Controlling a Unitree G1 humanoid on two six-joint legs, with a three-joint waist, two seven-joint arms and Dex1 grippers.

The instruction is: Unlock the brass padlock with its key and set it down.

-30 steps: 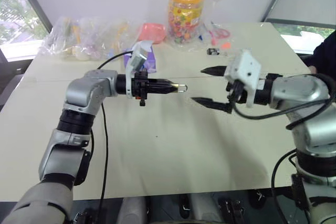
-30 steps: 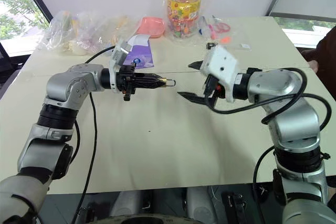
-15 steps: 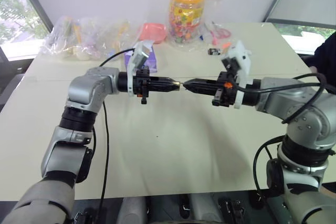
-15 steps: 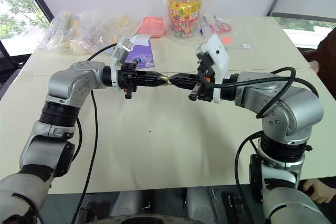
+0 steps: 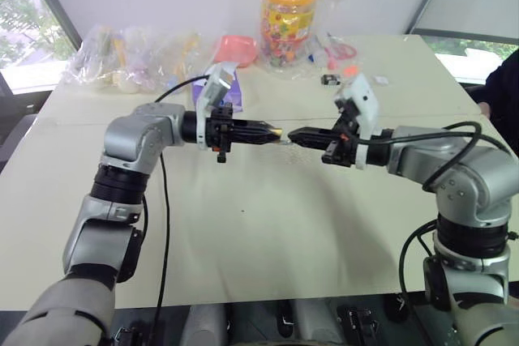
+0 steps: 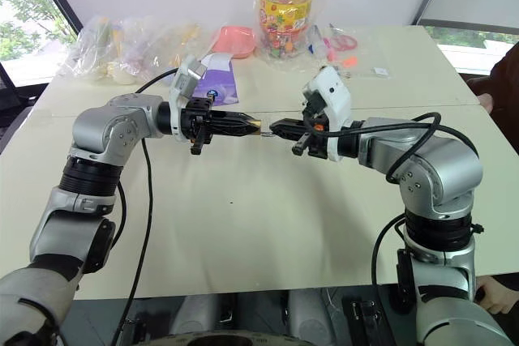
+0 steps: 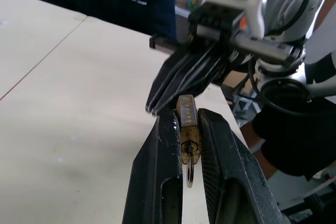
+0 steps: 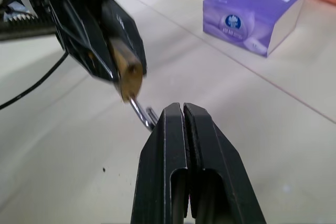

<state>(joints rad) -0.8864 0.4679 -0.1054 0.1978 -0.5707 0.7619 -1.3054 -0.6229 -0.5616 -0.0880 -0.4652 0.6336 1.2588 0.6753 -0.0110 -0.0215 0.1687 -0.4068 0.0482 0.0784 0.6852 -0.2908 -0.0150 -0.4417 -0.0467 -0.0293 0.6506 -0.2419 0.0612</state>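
Your left gripper (image 7: pixel 188 129) clamps the blocky brass padlock (image 7: pixel 187 121); your right gripper (image 8: pixel 182 109) is pressed shut, smooth black fingers beside the thin silvery shackle (image 8: pixel 140 113).

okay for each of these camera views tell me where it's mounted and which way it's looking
Left and right eye: on the head, looking forward and down at the table; both arms show.
Left wrist: along the left end effector, clamped on the brass padlock.
Right wrist: along the shut right end effector.
Shared: the padlock in both wrist views.

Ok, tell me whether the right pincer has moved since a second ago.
Yes. The right pincer swung in from beside the table seam toward the brass padlock and closed.
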